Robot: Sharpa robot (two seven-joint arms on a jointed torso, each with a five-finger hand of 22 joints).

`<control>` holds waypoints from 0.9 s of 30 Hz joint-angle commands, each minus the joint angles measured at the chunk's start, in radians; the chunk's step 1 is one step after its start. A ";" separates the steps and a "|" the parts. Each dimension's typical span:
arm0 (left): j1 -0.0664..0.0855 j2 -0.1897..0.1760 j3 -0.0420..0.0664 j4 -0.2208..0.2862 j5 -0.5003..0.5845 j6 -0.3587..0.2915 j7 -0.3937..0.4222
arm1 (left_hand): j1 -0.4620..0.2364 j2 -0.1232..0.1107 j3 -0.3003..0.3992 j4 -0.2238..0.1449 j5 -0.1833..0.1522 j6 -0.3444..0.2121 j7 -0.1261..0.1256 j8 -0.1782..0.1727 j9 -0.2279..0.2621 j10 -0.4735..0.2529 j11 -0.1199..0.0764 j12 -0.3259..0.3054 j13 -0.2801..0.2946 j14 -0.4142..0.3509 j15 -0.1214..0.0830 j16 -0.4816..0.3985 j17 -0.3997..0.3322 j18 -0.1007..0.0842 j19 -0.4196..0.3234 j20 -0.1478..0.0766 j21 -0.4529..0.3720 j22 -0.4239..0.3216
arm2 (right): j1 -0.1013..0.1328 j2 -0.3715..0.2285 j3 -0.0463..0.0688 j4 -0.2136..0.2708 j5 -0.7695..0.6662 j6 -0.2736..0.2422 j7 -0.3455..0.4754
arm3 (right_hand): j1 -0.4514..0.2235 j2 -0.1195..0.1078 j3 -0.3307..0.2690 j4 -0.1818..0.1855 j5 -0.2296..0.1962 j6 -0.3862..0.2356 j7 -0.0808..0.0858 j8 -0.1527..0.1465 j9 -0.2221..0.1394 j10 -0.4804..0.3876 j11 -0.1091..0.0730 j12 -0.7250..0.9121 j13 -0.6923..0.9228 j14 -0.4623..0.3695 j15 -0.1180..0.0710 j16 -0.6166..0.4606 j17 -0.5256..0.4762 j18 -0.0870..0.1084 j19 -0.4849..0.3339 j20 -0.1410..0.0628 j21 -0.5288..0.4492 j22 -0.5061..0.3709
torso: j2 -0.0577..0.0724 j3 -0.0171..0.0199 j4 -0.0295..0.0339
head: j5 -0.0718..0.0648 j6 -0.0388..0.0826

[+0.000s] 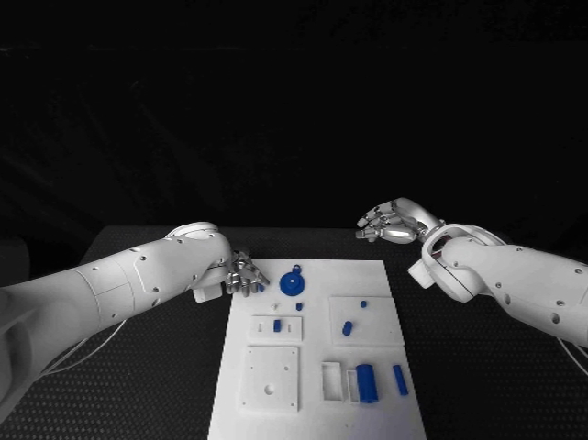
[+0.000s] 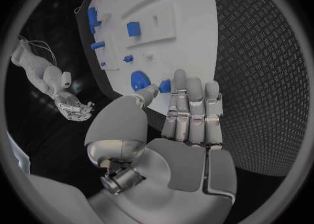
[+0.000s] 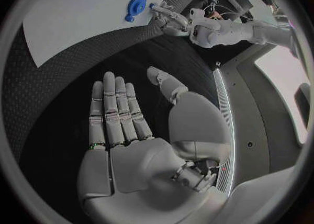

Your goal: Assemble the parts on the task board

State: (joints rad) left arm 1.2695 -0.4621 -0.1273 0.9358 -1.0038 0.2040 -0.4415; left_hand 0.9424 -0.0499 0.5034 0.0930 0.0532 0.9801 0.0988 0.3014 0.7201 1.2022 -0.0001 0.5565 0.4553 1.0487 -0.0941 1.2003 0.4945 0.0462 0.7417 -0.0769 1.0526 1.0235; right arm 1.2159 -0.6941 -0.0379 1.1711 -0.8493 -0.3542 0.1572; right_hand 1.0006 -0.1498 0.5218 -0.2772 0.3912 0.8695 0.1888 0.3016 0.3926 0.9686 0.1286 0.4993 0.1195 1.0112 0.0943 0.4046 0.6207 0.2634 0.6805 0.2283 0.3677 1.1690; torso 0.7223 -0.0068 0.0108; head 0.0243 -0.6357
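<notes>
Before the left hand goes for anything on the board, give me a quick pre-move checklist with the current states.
1. Left silver hand free: cannot tell; in the left wrist view a small blue piece sits at its fingertips.
2. Right silver hand free: ok, fingers spread, off the board.
3. White task board flat on the table: ok.
4. Round blue disc part reachable: ok, beside the left hand.
5. Tall blue block seated near the front edge: cannot tell.

Task board (image 1: 373, 275) near edge cut off at the head view's bottom. Small blue part (image 2: 165, 85) at left hand (image 1: 245, 273) fingertips partly hidden; grip cannot be told. Smallest parts too small to identify.
</notes>
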 commanded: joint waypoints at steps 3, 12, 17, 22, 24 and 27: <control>0.000 0.002 0.000 0.001 0.012 -0.017 0.011 | 0.000 0.009 0.000 -0.006 -0.001 0.001 0.002 0.002 -0.001 0.003 0.002 -0.007 0.001 -0.004 -0.001 -0.005 0.001 -0.011 -0.007 -0.112 -0.004 0.002 | 0.000 0.002 0.000 0.000 -0.003 0.014 0.009 | -0.002 0.002 -0.001 -0.001 0.003 -0.005 -0.001 0.007 -0.002 0.004 0.001 0.002 -0.002 -0.006 0.003 -0.005 0.001 -0.009 -0.005 0.002 -0.006 0.002 | 0.000 0.0001 0.0002 | -0.002 0.001; 0.000 0.005 0.000 0.000 0.019 -0.017 0.013 | 0.008 0.021 0.007 -0.035 -0.001 0.002 0.001 0.004 -0.003 0.005 0.001 -0.008 0.004 -0.002 -0.002 -0.007 0.004 -0.012 -0.005 -0.112 -0.006 0.004 | -0.001 0.004 0.000 -0.001 -0.003 0.017 0.008 | -0.002 0.002 -0.001 -0.001 0.002 -0.005 -0.001 0.007 -0.002 0.004 0.001 0.002 -0.002 -0.006 0.003 -0.006 0.002 -0.009 -0.005 0.002 -0.007 0.002 | 0.000 0.0007 -0.0002 | 0.001 0.002; 0.000 0.004 0.001 0.003 0.022 -0.028 0.014 | 0.033 0.045 0.033 -0.093 0.001 0.014 -0.003 0.013 -0.003 0.014 -0.002 -0.009 0.008 0.005 -0.004 -0.006 0.009 -0.013 0.002 -0.113 -0.008 0.009 | -0.001 0.004 0.000 -0.001 -0.003 0.019 0.008 | -0.003 0.002 -0.001 -0.001 0.002 -0.005 -0.001 0.007 -0.002 0.004 0.001 0.002 -0.002 -0.006 0.003 -0.006 0.002 -0.009 -0.005 0.002 -0.007 0.002 | 0.000 0.0007 0.0002 | 0.003 0.002; 0.000 -0.002 0.001 0.010 0.025 -0.050 0.013 | 0.047 0.077 0.072 -0.174 0.044 0.047 -0.016 0.037 0.003 0.046 -0.013 -0.002 0.016 0.027 -0.014 0.007 0.022 -0.014 0.024 -0.119 -0.001 0.019 | -0.001 0.004 0.000 -0.003 -0.003 0.020 0.008 | -0.005 0.001 -0.002 0.000 0.002 -0.006 -0.001 0.007 -0.002 0.004 0.001 0.002 -0.003 -0.006 0.003 -0.006 0.002 -0.009 -0.005 0.003 -0.007 0.003 | 0.000 0.0006 0.0001 | 0.002 0.001; 0.000 -0.003 0.001 0.012 0.025 -0.058 0.013 | 0.043 0.091 0.083 -0.203 0.057 0.060 -0.022 0.050 0.007 0.061 -0.018 0.003 0.021 0.037 -0.019 0.017 0.030 -0.014 0.033 -0.123 0.004 0.025 | -0.001 0.005 0.000 -0.003 -0.003 0.021 0.008 | -0.005 0.001 -0.003 0.001 0.002 -0.006 -0.001 0.007 -0.002 0.004 0.001 0.002 -0.003 -0.006 0.003 -0.006 0.002 -0.009 -0.005 0.003 -0.008 0.003 | 0.000 0.0007 0.0002 | 0.003 0.000; -0.001 -0.007 0.001 0.018 0.025 -0.071 0.016 | 0.028 0.097 0.091 -0.225 0.066 0.071 -0.029 0.063 0.010 0.077 -0.024 0.009 0.026 0.048 -0.026 0.031 0.041 -0.013 0.046 -0.129 0.011 0.032 | -0.001 0.005 0.000 -0.003 -0.003 0.021 0.009 | -0.006 0.001 -0.003 0.001 0.002 -0.006 -0.001 0.007 -0.002 0.004 0.001 0.002 -0.003 -0.006 0.003 -0.006 0.003 -0.009 -0.005 0.003 -0.008 0.003 | 0.000 0.0006 -0.0001 | 0.004 0.002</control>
State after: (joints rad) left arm 1.2691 -0.4689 -0.1269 0.9481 -0.9874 0.1650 -0.4378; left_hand 0.9625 0.0326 0.5926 -0.1259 0.1164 1.0434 0.0695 0.3439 0.7158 1.2722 -0.0203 0.5608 0.4804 1.0833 -0.1106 1.2287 0.5333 0.0463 0.7845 -0.0871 1.0610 1.0549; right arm 1.2154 -0.6904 -0.0378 1.1677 -0.8493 -0.3485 0.1567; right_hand 1.0006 -0.1498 0.5219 -0.2772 0.3912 0.8695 0.1888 0.3049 0.3918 0.9686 0.1286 0.4993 0.1177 1.0111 0.0943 0.4046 0.6223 0.2634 0.6805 0.2283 0.3637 1.1706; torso 0.7222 -0.0059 0.0108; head 0.0274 -0.6348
